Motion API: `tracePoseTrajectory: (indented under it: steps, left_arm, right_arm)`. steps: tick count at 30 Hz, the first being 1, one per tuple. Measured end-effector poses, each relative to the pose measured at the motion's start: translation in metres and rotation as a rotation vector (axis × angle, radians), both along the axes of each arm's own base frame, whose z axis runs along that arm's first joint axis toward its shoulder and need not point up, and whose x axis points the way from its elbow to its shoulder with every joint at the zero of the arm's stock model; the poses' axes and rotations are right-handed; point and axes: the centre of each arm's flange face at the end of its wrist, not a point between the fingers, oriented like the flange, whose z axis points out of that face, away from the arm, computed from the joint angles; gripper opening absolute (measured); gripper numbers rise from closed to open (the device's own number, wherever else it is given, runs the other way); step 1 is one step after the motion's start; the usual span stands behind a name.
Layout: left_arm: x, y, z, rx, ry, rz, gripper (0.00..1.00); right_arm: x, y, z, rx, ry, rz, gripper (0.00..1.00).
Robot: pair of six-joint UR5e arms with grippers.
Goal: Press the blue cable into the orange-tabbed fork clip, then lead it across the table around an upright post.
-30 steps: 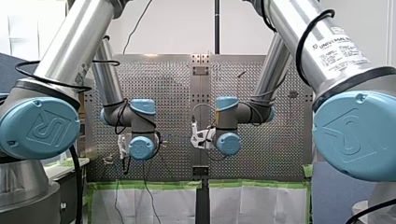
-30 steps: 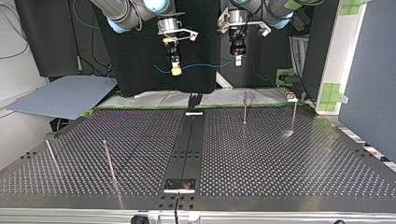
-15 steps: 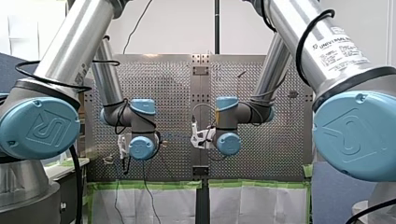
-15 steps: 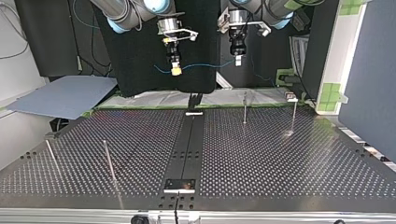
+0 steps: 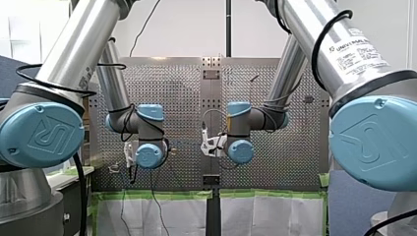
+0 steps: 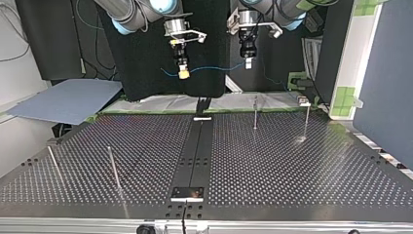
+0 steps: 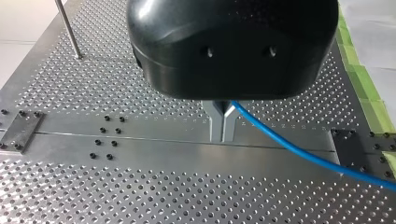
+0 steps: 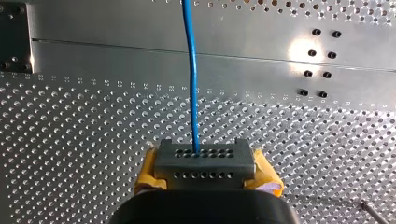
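Note:
Both grippers hang high above the perforated table [image 6: 292, 165] with the blue cable [image 6: 214, 68] strung between them. In the top view my right gripper [image 6: 183, 74], yellow-padded, is at the left and my left gripper [image 6: 248, 63] at the right. The left wrist view has my left gripper [image 7: 222, 136] with its metal fingers shut on the cable [image 7: 303, 153], which trails off to one side. My right gripper [image 8: 203, 161] is shut on the cable [image 8: 190, 84], which runs straight ahead of it. I cannot make out the orange-tabbed clip for certain.
Upright posts stand on the table: two at the top view's far right [image 6: 255, 113] [image 6: 307, 122] and two at its near left [image 6: 113, 168] [image 6: 53, 163]. A small fitting [image 6: 304, 102] sits at the far right edge. A dark centre rail [image 6: 197, 151] runs down the middle.

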Motion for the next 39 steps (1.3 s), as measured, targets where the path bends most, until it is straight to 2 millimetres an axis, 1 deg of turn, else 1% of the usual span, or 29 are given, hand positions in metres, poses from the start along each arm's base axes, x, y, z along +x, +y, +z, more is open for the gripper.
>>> tracePoseTrajectory:
  steps: [20, 23, 30, 39]
  left_arm:
    - [0.000, 0.000, 0.000, 0.000, 0.001, 0.000, 0.00]
    - [-0.003, 0.003, -0.004, 0.011, 0.015, 0.002, 0.00]
    - [-0.012, 0.010, -0.025, 0.046, 0.071, 0.004, 0.00]
    - [-0.013, 0.011, -0.029, 0.051, 0.080, 0.004, 0.00]
  right_arm:
    - [0.000, 0.000, 0.000, -0.001, -0.001, -0.001, 0.00]
    - [0.000, -0.001, 0.001, -0.001, -0.001, -0.001, 0.00]
    - [0.000, -0.001, 0.001, -0.001, -0.001, -0.002, 0.00]
    - [0.000, -0.001, 0.001, -0.001, -0.001, -0.002, 0.00]
